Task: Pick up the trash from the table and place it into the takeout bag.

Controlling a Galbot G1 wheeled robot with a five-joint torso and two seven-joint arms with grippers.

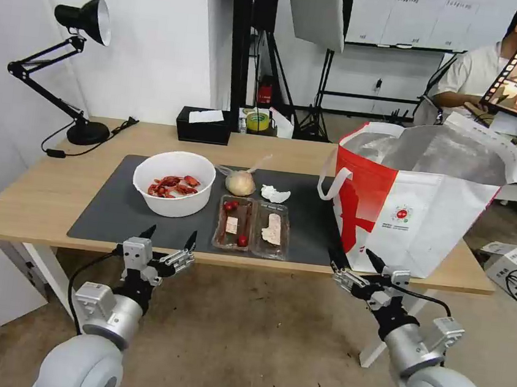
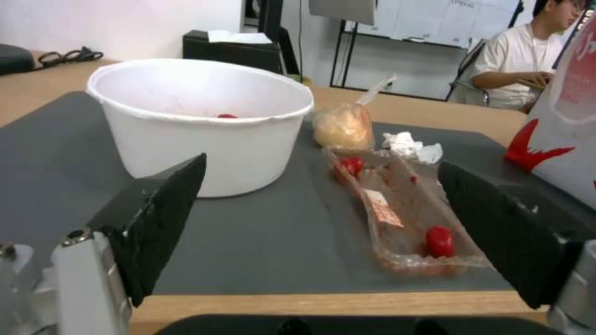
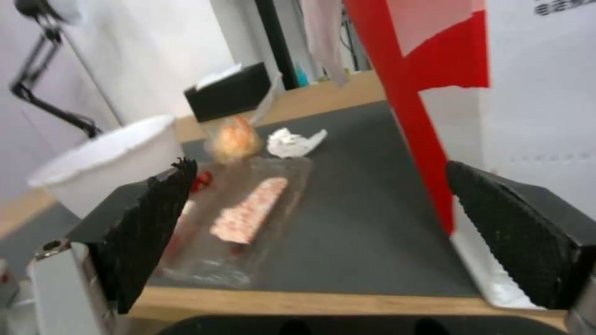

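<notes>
Both grippers hover off the surface's (image 1: pixel 42 195) near edge, fingers wide, empty. Beyond left gripper (image 1: pixel 168 237): bowl (image 1: pixel 173 183) holding red shells (image 1: pixel 172 185). Between the grippers: open tray (image 1: pixel 252 227) with tomatoes (image 1: pixel 242 240); past it, knotted bag (image 1: pixel 240 182) and tissue (image 1: pixel 275 194). Just beyond right gripper (image 1: pixel 355 259): takeout bag (image 1: pixel 421 201), open, foil-lined.

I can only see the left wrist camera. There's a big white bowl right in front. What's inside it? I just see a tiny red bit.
Observer: Red crayfish shells lie in the white bowl.
Operator: Where's the other gripper?
Observer: The right gripper hangs open at the table's near edge, before the takeout bag.
Operator: Is the bag open?
Observer: Yes, its top gapes, showing silver foil lining.
</notes>
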